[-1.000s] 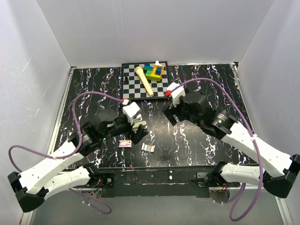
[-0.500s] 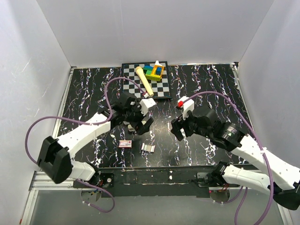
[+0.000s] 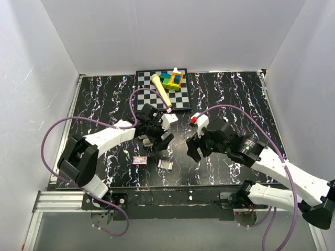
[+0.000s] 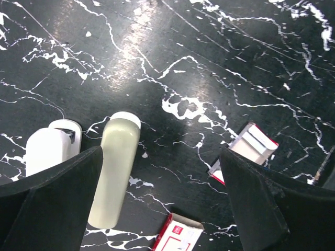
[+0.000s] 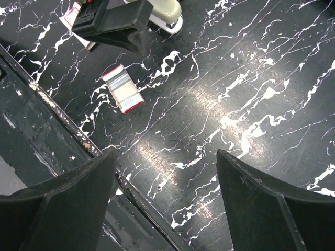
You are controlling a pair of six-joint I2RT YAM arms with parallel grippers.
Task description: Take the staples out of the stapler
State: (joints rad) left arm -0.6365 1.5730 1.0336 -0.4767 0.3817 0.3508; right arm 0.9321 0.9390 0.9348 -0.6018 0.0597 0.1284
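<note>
A cream stapler (image 4: 116, 175) lies on the black marbled table beside a white stapler (image 4: 48, 152). My left gripper (image 4: 161, 150) hovers open and empty above the table just right of them. In the top view it (image 3: 161, 142) covers most of both. The cream stapler's end also shows in the right wrist view (image 5: 165, 11). My right gripper (image 3: 192, 149) is open and empty, hovering near the table's front edge (image 5: 166, 151). No loose silvery strip of staples shows on its own.
A small red-and-white box (image 3: 140, 160) lies near the front, also in the left wrist view (image 4: 183, 238). A red-edged tray with silvery contents (image 3: 165, 164) lies right of it (image 5: 122, 95). A chessboard (image 3: 149, 99) at the back carries a wooden pin and coloured blocks.
My left arm has stretched out, its gripper staying over the staplers and shifting slightly right. My right gripper has moved from the table's middle toward the front, closer to the tray.
</note>
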